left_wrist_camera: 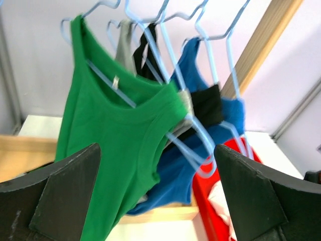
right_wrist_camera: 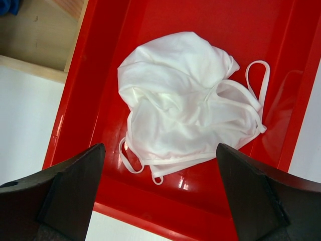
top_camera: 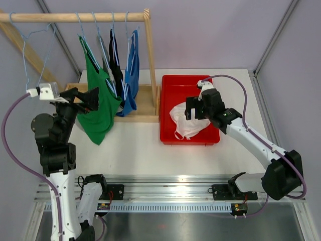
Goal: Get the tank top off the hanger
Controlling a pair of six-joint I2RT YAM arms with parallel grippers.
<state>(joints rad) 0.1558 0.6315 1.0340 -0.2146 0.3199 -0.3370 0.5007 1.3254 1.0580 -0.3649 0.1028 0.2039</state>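
A green tank top (left_wrist_camera: 110, 145) hangs lengthwise on its hanger (left_wrist_camera: 125, 98), straps up, hem down.
It is leftmost of four on one wooden rack (top_camera: 75, 16), beside a grey top (left_wrist_camera: 125, 50), black top (left_wrist_camera: 205, 103) and blue top (left_wrist_camera: 170, 181). A fifth, a white top (right_wrist_camera: 185, 100), lies crumpled in one red tray (right_wrist_camera: 115, 45). Both sets of jaws are spread wide, grasping nothing: the left gripper (left_wrist_camera: 155, 146) faces the green one, the right gripper (right_wrist_camera: 160, 145) is above the tray.

a white table (top_camera: 140, 150) carries everything here. a red plastic tray (top_camera: 164, 110) sits flat on its right half, long side running from the near edge toward the back. just left of the tray, touching or nearly so, the flat wooden base of a clothes rack (top_camera: 143, 119) rests on the table's back left part. a metal rail (top_camera: 165, 193) lines the near edge.
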